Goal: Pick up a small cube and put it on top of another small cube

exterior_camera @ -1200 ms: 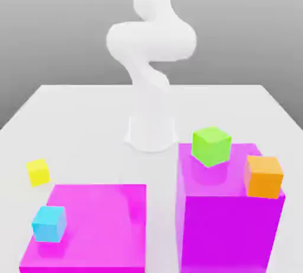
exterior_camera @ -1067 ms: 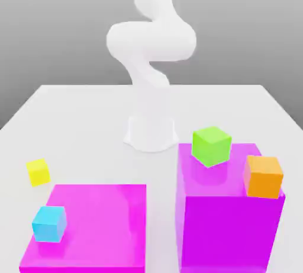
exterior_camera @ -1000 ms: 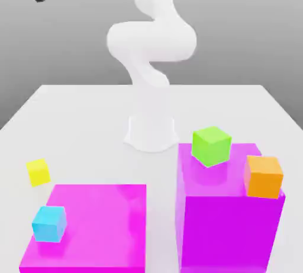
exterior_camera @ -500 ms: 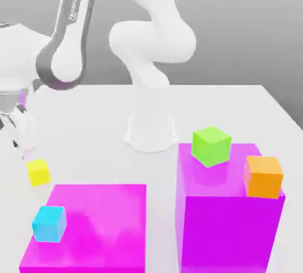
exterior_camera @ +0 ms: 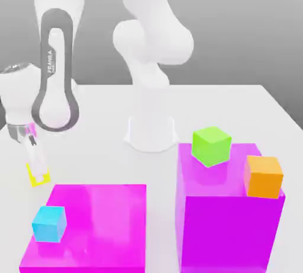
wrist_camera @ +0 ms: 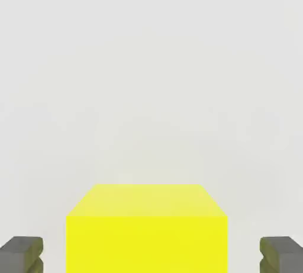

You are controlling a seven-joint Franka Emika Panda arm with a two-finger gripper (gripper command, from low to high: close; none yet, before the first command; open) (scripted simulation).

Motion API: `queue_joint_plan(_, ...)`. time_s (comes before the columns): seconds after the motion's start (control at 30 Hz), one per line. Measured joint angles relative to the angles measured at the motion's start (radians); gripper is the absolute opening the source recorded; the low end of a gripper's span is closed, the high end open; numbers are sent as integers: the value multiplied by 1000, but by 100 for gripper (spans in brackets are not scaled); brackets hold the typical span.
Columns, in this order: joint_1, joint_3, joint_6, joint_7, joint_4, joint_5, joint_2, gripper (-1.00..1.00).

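Exterior view: gripper down at the table on the exterior view's left, straddling the small yellow cube; just off the far left corner of the low magenta slab, cyan cube near that slab's left edge; green cube and orange cube up on the tall magenta block, well apart; open tabletop behind. Hand view: yellow cube sitting between the fingertips; jaws spread, gap on each side, not pinching; bare table beyond.

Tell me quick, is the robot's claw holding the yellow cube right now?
Gripper: open, one finger on each side of the yellow cube, with gaps showing, so not holding it yet.
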Motion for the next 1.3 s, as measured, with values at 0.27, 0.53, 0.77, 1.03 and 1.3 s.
queue_joint_plan(0.27,43,-55,-22,35,-7,-47,-31,-100)
queue_joint_plan(0.53,186,-264,-125,248,-50,-332,-189,-100)
queue_joint_plan(0.77,338,-219,-294,259,23,-447,-282,-100)
queue_joint_plan(1.03,648,-38,-613,54,292,-466,-332,-100)
queue_joint_plan(1.3,999,134,-934,-128,563,-518,-388,-100)
